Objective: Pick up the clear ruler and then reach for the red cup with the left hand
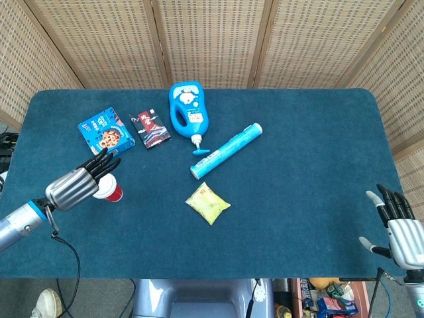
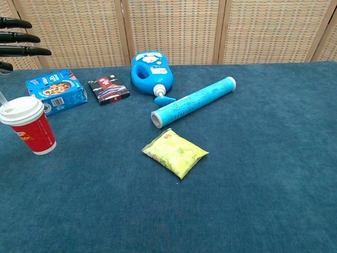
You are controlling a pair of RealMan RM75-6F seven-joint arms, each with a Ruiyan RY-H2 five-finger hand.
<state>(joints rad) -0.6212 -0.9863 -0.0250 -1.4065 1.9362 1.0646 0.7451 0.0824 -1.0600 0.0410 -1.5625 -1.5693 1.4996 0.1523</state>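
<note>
Both hands look empty: left hand (image 1: 83, 180) hovers fingers-spread over the red cup (image 1: 111, 191) at tabletop's near left, right hand (image 1: 397, 222) open too. No clear ruler visible; next, probably closing around the cup.

Head view looks steeply down over the whole table (image 1: 318, 218); chest view, lower and nearer, shares its middle.

a blue-carpeted table (image 1: 311, 218) stands before woven wicker screen panels (image 1: 212, 40) framed in light wood
</note>
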